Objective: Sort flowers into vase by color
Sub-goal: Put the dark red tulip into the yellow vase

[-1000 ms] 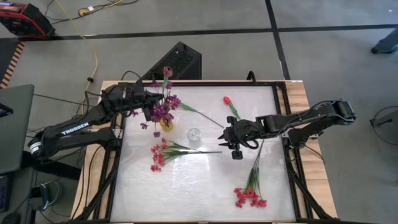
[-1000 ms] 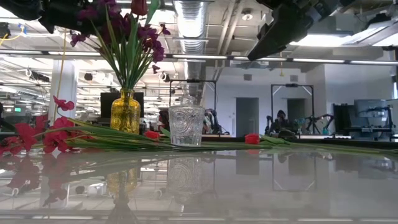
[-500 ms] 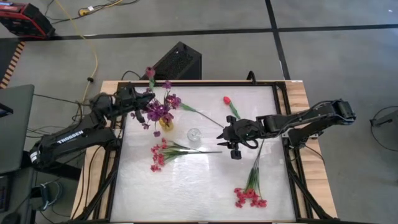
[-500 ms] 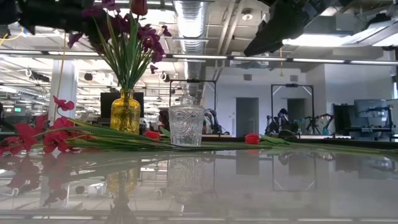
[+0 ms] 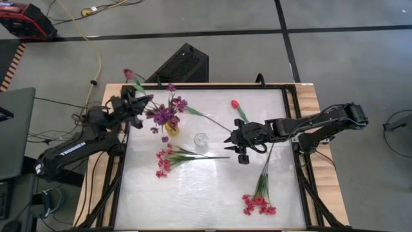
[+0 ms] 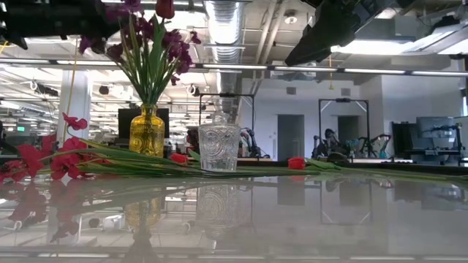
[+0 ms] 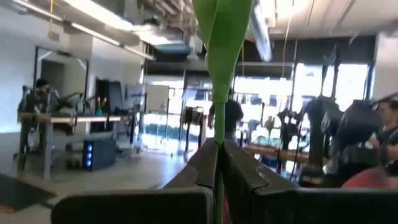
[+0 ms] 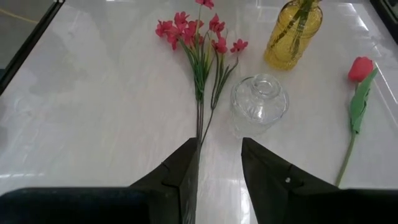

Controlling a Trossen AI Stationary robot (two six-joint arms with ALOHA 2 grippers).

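Observation:
My left gripper [image 5: 139, 101] is at the table's far left edge, shut on a dark maroon tulip [image 5: 129, 74] that sticks up and away past the edge. A yellow vase [image 5: 170, 127] holds purple sprays [image 5: 165, 115]. A clear glass vase [image 5: 201, 140] stands beside it. One red-pink spray [image 5: 164, 161] lies near the middle, another [image 5: 257, 205] at the near right. A red tulip [image 5: 235, 103] lies at the far side. My right gripper [image 5: 230, 139] is open above the table, just right of the first spray's stem ends [image 8: 199, 134]. My left gripper pinches the tulip's green stem [image 7: 218, 163] between its two shut fingers, well below the bloom. A green leaf [image 7: 221, 37] rises beyond the fingertips. The tulip is lifted clear of the table and vase, its bloom pointing toward the far left corner.
A long green stem [image 5: 209, 119] lies from the yellow vase toward my right gripper. The wooden table frame [image 5: 309, 96] borders the white top. A black box [image 5: 183, 63] stands behind the far edge. Bare table lies at the near middle [image 5: 206, 200].
My left gripper has gone toward the table's left edge, away from the yellow vase, staying shut on the maroon tulip. The tulip's bloom has swung from above the vase out past the far left corner. My right gripper has kept still.

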